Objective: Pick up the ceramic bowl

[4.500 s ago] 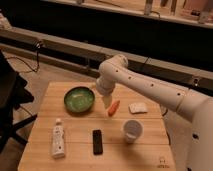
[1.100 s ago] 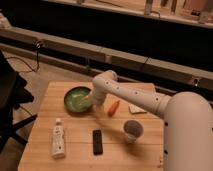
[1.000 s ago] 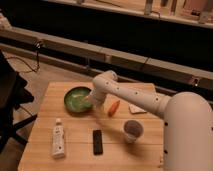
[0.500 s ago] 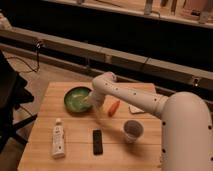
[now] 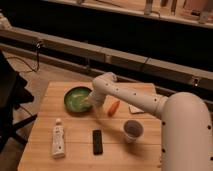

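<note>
The ceramic bowl, wide and shallow with a glossy green inside and a darker rim, sits on the wooden table at its back left. My gripper is down at the bowl's right rim, at the end of the white arm that reaches in from the right. The wrist covers the rim there, so the contact itself is hidden. The bowl rests flat on the table.
An orange carrot lies just right of the gripper. A small white cup stands at the front right, with a black remote and a white tube toward the front. A black chair stands left of the table.
Since the earliest frame the arm has dropped and swung left onto the bowl's right rim. Over the last second it has barely shifted, and the bowl has stayed in place.
</note>
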